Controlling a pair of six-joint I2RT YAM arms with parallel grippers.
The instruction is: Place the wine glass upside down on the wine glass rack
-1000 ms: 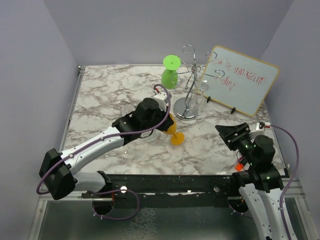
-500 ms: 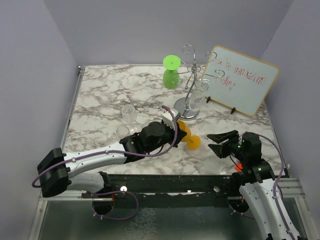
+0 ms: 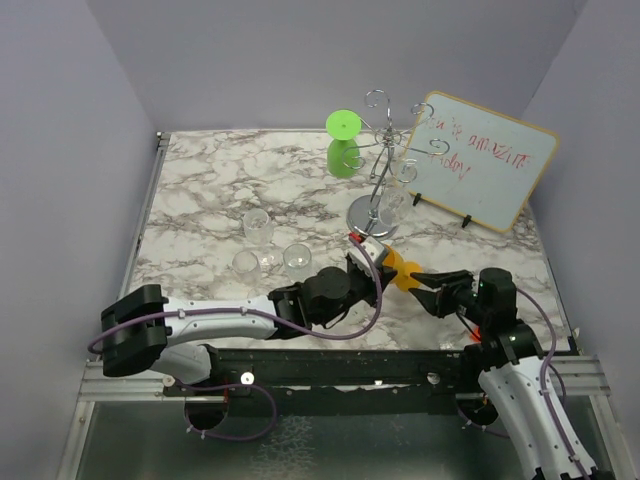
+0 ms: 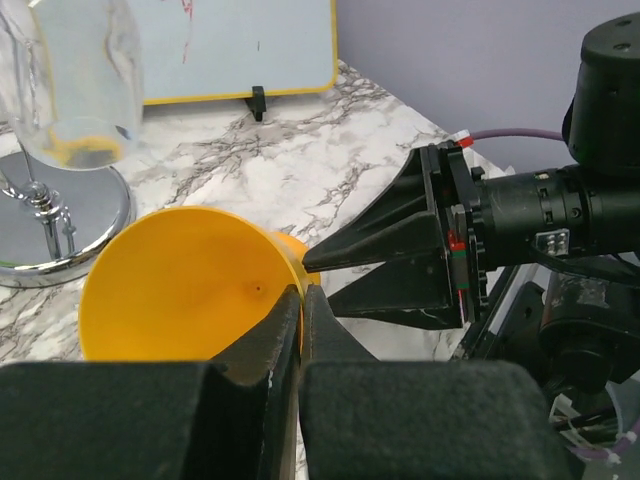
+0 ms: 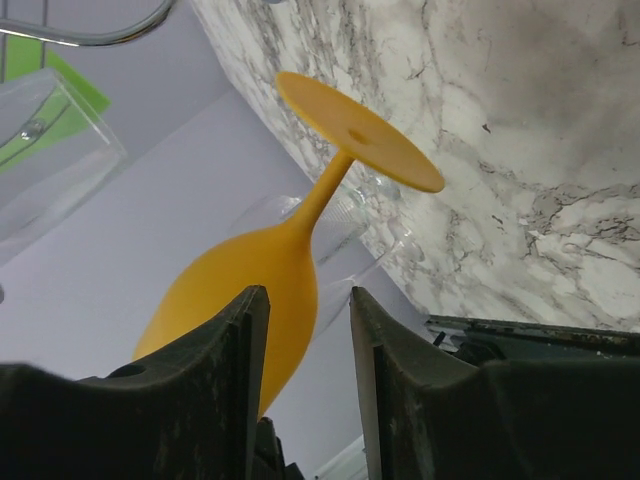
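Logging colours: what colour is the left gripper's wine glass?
Orange wine glass; clearest in the right wrist view.

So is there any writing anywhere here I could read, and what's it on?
"...'re amazing", in red marker on the white board; its start is hidden behind the wire rack.
Second line below it, maybe "today": too scrawled to be sure.
Nothing else readable.

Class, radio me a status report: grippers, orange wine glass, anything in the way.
Left gripper shut on orange wine glass rim. Right gripper open, near stem and foot. Wine glass rack: green glass, clear glass hanging there.
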